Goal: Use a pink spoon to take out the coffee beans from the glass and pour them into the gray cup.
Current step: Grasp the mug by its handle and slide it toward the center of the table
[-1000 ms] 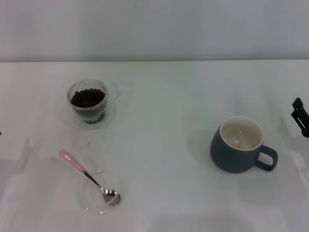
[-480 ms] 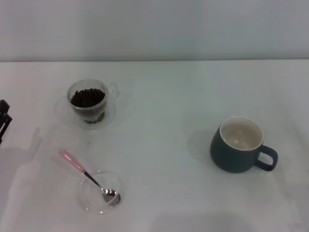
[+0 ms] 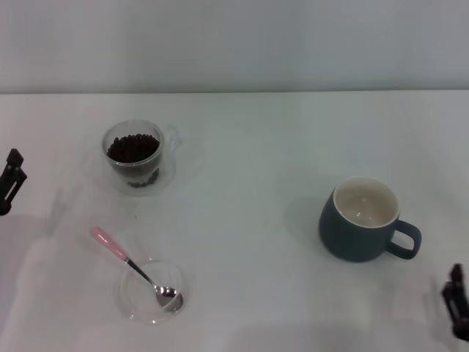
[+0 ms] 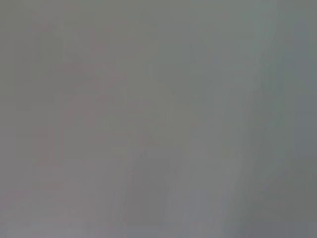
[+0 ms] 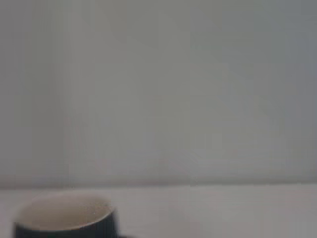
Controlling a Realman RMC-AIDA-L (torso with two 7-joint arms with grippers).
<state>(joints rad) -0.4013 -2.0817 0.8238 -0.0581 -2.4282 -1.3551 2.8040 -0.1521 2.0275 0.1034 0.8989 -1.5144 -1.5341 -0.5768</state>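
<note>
While the pink spoon (image 3: 135,269) is lying in a clear dish (image 3: 152,291), both grippers, left gripper (image 3: 11,182) and right gripper (image 3: 457,301), are peeking in at the edges; can't tell whether they're open or closed.

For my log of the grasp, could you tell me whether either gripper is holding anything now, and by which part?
Nothing is held. The pink spoon lies with its bowl in the clear dish, while the left gripper and right gripper sit at the table's edges.

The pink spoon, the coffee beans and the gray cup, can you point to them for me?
pink spoon (image 3: 110,246), head view, on its pink handle.
coffee beans (image 3: 133,148), head view, on the top of the heap inside the glass.
gray cup (image 3: 353,236), head view, on its dark outer wall.
</note>
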